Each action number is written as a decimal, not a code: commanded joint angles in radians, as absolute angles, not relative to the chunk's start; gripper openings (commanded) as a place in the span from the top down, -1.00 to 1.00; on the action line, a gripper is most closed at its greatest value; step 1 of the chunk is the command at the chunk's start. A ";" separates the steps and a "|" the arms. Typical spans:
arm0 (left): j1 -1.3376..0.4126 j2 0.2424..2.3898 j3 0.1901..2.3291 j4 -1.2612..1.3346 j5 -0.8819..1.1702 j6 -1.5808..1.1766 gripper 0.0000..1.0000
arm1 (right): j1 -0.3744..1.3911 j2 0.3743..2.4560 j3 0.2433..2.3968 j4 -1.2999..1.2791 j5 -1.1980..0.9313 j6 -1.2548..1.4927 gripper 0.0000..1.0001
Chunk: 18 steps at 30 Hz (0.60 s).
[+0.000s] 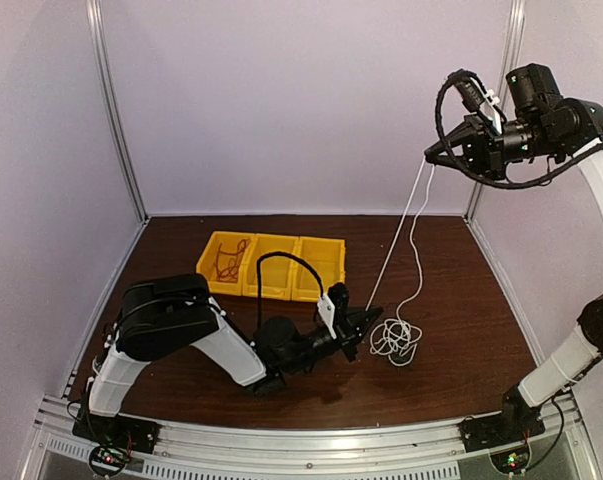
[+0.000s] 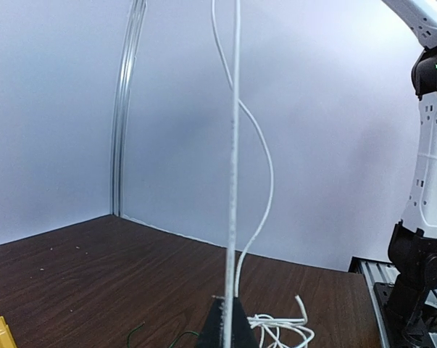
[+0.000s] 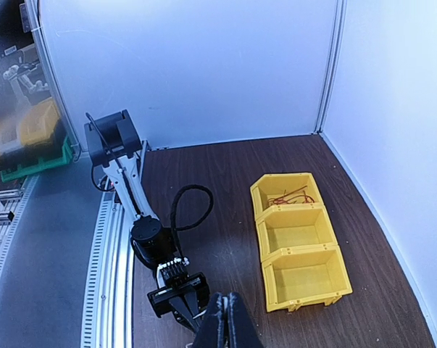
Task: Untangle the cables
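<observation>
The white cable (image 1: 395,240) hangs from my right gripper (image 1: 428,157), which is raised high at the right and shut on it. One strand runs taut down to my left gripper (image 1: 364,318), low over the table and shut on the same cable (image 2: 232,181). The rest lies in a loose coil (image 1: 395,340) just right of the left gripper. A red cable (image 1: 229,260) lies in the leftmost compartment of the yellow bin (image 1: 281,238). A thin dark green cable (image 2: 176,336) shows on the table beside the left gripper (image 2: 229,313). The right wrist view shows its gripper (image 3: 227,320) shut.
The three-compartment yellow bin (image 3: 298,249) stands at the back middle of the brown table; two compartments hold nothing. Pale walls close the back and both sides. The right arm's base (image 2: 421,268) stands at the near right rail.
</observation>
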State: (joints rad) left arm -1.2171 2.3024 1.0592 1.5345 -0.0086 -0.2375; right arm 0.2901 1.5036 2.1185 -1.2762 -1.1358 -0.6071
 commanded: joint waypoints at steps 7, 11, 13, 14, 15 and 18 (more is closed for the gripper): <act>-1.200 2.352 1.032 1.236 -0.096 -0.229 1.00 | 0.206 1.432 2.215 -1.146 -1.333 -0.609 1.00; -1.198 2.258 0.906 1.365 -0.114 -0.209 0.99 | 0.205 1.415 2.101 -1.084 -1.287 -0.574 1.00; -1.198 2.192 0.850 1.399 -0.119 -0.202 0.99 | 0.206 1.339 1.892 -0.886 -1.241 -0.458 1.00; -1.197 2.157 0.828 1.411 -0.107 -0.192 0.98 | 0.207 1.292 1.774 -0.749 -1.218 -0.361 1.00; -1.198 2.125 0.809 1.418 -0.087 -0.183 0.96 | 0.207 1.242 1.674 -0.610 -1.198 -0.289 1.00; -1.198 2.030 0.793 1.380 -0.014 -0.160 0.61 | 0.218 1.174 1.495 -0.394 -1.171 -0.173 1.00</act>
